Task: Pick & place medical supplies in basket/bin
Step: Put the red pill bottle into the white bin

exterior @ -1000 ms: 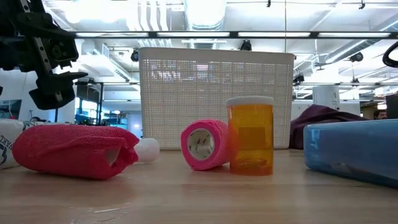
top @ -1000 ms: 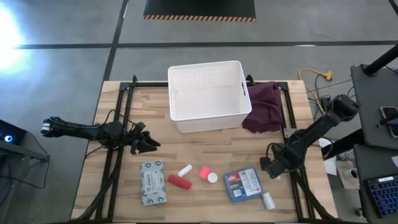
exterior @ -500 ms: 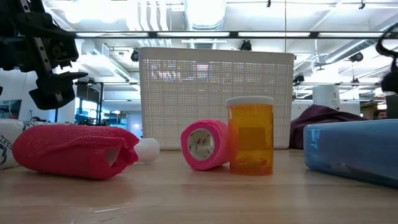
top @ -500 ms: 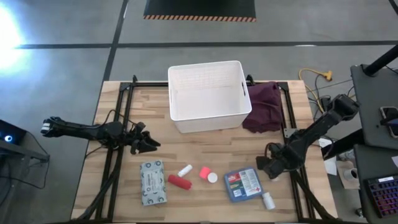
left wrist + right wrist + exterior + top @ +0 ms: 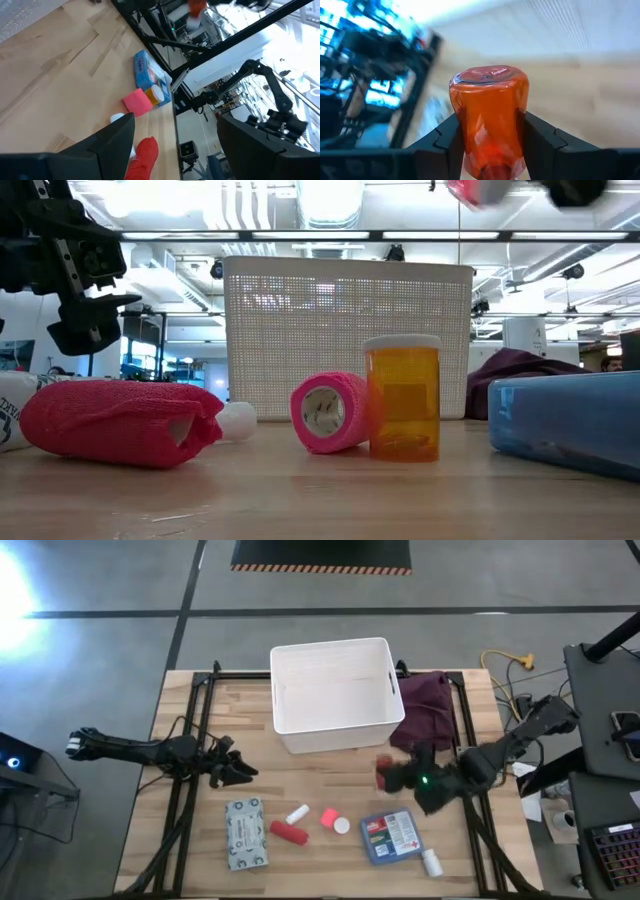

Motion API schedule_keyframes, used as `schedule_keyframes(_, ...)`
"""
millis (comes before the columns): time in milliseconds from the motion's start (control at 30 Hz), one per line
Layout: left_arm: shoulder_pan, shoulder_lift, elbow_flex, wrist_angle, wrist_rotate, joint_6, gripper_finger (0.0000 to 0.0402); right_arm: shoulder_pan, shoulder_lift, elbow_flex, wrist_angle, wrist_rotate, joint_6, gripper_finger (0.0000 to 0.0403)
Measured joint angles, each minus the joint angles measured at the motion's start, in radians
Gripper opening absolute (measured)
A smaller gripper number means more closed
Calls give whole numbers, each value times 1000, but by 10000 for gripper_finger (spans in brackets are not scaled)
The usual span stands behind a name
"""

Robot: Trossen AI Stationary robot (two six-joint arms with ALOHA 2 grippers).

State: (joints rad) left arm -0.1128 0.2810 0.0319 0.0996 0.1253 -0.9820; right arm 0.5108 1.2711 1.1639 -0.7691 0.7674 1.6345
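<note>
My right gripper (image 5: 397, 778) is shut on a red-orange bottle (image 5: 489, 117), high over the table between the white basket (image 5: 335, 698) and the blue first-aid box (image 5: 390, 837). On the table lie a grey-green packet (image 5: 245, 833), a red roll (image 5: 290, 832), a pink roll (image 5: 327, 819), an orange bottle (image 5: 403, 398) standing upright and a white bottle (image 5: 430, 862). My left gripper (image 5: 240, 772) waits open at the left, with nothing between its fingers. My right gripper pinches the red-orange bottle by two opposite sides of its body (image 5: 462, 135), one finger (image 5: 542, 142) on each side. The fingers slant down toward the table's left. The bottle is lifted clear of the table, one flat end (image 5: 487, 76) turned away from the fingers.
A dark purple cloth (image 5: 425, 712) lies right of the basket. A small white piece (image 5: 297, 814) lies by the red roll. Black frame rails (image 5: 190, 810) run along both table sides. Bare wood lies in front of the basket.
My right gripper has swung from near the table's right edge toward the left and the basket, and risen. A red-orange bottle now shows in its fingers, lifted high above the table. The things on the table have stayed in place.
</note>
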Motion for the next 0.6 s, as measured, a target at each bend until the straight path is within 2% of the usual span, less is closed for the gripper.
schedule_keyframes(100,0,0,1,24,0,-5,262,-114,36,125,-7,3,-188,145)
schedule_keyframes(200,0,0,13,32,0,-5,262,-270,59,219,-38,-60,-355,146)
schedule_keyframes(367,0,0,20,34,0,-5,262,-571,83,277,-50,-330,-580,148)
schedule_keyframes(433,0,0,20,35,0,-19,262,-663,94,282,-51,-395,-637,149)
schedule_keyframes(600,-20,0,20,47,4,-49,262,-782,128,293,-50,-410,-742,158)
